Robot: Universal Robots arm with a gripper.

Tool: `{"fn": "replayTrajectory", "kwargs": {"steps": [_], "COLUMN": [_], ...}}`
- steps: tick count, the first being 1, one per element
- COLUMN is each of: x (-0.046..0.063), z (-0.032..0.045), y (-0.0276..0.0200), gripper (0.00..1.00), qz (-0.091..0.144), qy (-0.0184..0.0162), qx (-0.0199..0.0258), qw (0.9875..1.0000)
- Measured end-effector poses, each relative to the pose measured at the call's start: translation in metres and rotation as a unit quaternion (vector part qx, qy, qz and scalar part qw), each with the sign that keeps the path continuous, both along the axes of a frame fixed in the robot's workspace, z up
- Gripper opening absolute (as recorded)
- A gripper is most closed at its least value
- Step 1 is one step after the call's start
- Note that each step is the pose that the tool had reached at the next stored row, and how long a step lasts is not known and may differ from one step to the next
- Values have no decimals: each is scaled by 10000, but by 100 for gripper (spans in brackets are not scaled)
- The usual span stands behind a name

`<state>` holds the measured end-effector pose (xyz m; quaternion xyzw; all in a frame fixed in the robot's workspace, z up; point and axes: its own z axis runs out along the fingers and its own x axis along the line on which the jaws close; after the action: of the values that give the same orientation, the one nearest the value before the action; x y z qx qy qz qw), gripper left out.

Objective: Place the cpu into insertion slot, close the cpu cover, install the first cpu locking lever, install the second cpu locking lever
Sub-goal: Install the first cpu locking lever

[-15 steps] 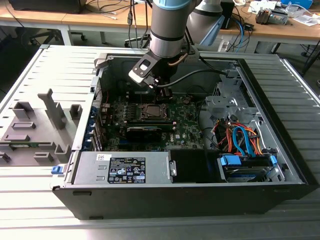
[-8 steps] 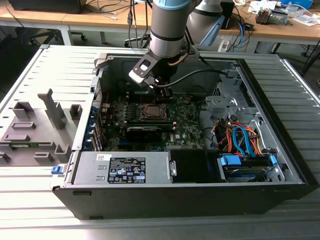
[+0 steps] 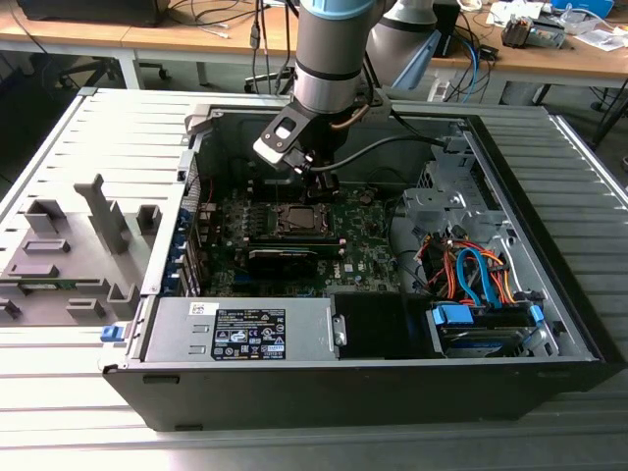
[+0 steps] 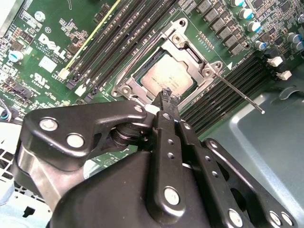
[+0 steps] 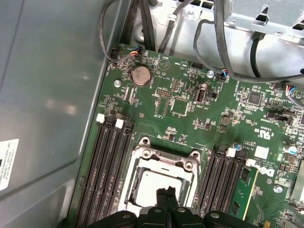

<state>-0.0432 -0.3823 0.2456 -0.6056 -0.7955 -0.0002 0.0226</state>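
The black two-fingered tool (image 4: 167, 97), tips pressed together on nothing, is at one edge of the square metal-rimmed insertion slot (image 3: 297, 219) on the green circuit board (image 5: 190, 95). The silver-grey cpu (image 4: 168, 78) lies seated inside, with the thin silvery windowed cpu cover (image 4: 190, 51) flat around it. A thin lever rod (image 4: 237, 92) juts from one corner.

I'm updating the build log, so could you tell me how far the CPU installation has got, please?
Done: the small square silver-topped cpu sits in the metal-rimmed insertion slot, and the thin silvery cpu cover lies flat over it. In hand: the gripper, shut and holding nothing, has its tips at the cover's edge. Left: one thin wire lever sticks out sideways, unlatched.
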Motion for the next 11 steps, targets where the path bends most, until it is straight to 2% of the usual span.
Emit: {"fn": "replayTrajectory", "kwargs": {"steps": [8,11], "x": [0,0], "z": [0,0], "y": [0,0], "gripper": [11,11], "qz": [50,169], "qy": [0,0], "qx": [0,0], "qw": [10000,9999]}}
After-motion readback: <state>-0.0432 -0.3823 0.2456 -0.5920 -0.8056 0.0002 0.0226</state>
